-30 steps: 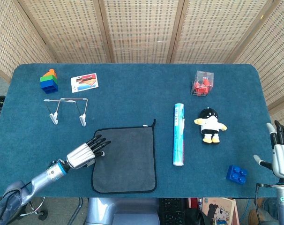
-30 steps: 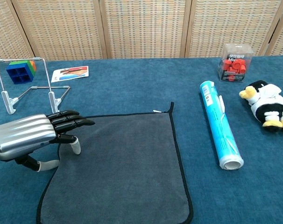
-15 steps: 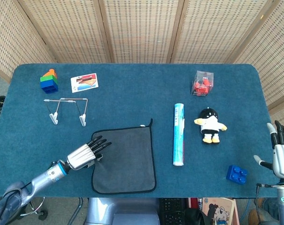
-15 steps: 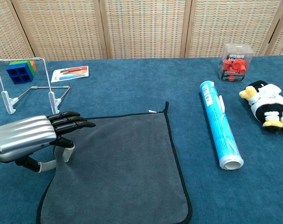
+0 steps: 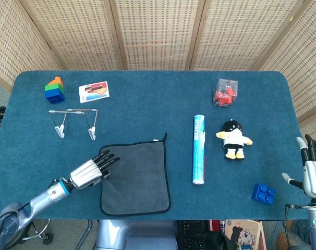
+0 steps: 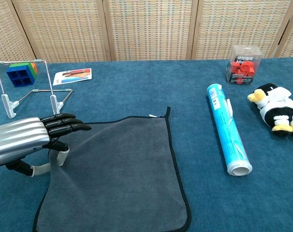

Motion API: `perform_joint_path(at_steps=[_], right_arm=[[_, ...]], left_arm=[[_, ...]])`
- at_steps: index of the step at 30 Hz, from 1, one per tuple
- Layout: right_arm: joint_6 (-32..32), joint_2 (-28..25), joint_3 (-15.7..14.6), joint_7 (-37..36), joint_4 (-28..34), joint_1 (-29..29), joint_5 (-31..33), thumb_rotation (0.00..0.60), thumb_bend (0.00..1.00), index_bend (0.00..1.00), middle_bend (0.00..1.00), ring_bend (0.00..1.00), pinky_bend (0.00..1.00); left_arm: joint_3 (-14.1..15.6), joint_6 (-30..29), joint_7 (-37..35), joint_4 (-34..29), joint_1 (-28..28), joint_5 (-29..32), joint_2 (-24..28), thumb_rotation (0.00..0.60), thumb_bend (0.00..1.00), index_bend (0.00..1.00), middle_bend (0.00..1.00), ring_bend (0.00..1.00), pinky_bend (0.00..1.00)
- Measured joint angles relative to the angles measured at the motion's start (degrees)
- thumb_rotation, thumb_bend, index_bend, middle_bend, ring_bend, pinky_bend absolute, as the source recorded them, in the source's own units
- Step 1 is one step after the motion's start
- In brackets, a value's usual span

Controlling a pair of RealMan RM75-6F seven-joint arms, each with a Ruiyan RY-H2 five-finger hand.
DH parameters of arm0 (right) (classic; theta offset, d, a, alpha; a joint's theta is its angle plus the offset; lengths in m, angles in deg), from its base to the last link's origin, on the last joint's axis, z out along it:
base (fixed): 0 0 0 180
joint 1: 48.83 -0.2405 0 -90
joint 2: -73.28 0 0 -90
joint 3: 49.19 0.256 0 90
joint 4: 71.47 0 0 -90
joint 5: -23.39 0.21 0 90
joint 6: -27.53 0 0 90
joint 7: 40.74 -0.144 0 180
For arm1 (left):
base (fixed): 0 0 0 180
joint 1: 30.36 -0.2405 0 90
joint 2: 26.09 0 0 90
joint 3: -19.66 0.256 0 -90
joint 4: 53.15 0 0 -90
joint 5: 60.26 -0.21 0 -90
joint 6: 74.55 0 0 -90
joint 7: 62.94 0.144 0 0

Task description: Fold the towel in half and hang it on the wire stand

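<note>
The left hand (image 6: 28,142) reaches in low from the left — fingers straight and close together, thumb tucked beneath. The right hand (image 5: 314,169) is held level, pointing forward, fingers apart.

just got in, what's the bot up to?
The left hand has its fingers on the left edge of the flat grey towel with black trim, which lies unfolded on the blue table. Whether it actually grips the edge is unclear. The white wire stand stands empty beyond the towel, to its left. The right hand is held open at the table's right edge, holding nothing. Folding has not begun.
</note>
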Motion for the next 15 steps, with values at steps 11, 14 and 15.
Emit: perform_joint_path(at_steps=[11,14,15], right_arm=[[0.0,-0.1,-0.2,0.2,0.3,0.0,-0.2,0.600,0.00,0.00,0.00,0.00,0.00],[0.1,-0.1,-0.2,0.1,0.3,-0.1,-0.2,0.600,0.00,0.00,0.00,0.00,0.00],[0.2,-0.1,-0.2,0.1,0.3,-0.1,-0.1,0.600,0.00,0.00,0.00,0.00,0.00]], left_arm=[[-1.4,-1.9,2.5,-1.7,2.4,-0.1,-0.9,0.600,0.50,0.71,0.05,0.00,0.00],[-2.1,-1.9,5.2,-3.9,4.3,-0.6,-1.2,0.600,0.50,0.71,0.05,0.00,0.00],[-2.3,-1.8,6.0,-4.7,4.9,-0.7,-1.3,0.600,0.50,0.71,0.05,0.00,0.00]])
